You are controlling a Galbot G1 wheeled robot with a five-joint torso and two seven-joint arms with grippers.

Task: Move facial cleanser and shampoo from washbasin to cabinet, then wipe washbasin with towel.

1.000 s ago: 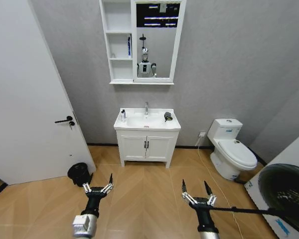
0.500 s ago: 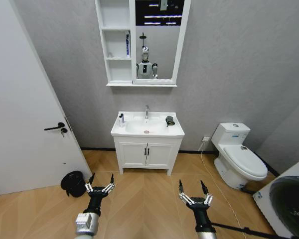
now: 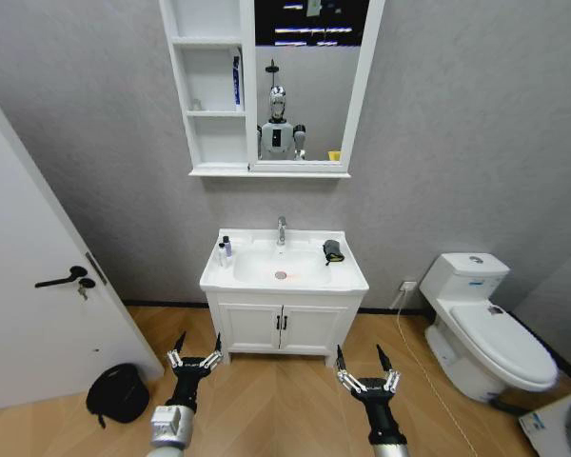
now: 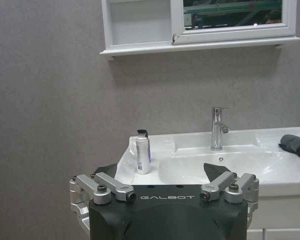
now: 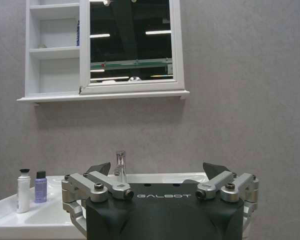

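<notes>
The white washbasin [image 3: 354, 279] stands ahead against the grey wall, with a chrome tap [image 3: 282, 229]. On its left rim stand a white bottle with a black cap [image 5: 23, 191] and a small purple bottle [image 5: 40, 187]; I cannot tell which is the facial cleanser and which the shampoo. The dark towel [image 3: 334, 250] lies on the right rim. Above hangs the white cabinet [image 3: 209, 90], joined to a mirror. My left gripper [image 3: 196, 354] and right gripper [image 3: 362, 367] are raised in front of the vanity, both open and holding nothing.
A blue tube [image 3: 237, 81] stands on the cabinet's middle shelf. To the left are a white door [image 3: 33, 305] and a black bin [image 3: 117, 392], and to the right a white toilet [image 3: 490, 328]. The low two-door vanity [image 3: 281, 328] carries the basin.
The camera has moved closer to the washbasin and a little right, so basin and cabinet look larger. Both grippers stay open in the same pose.
</notes>
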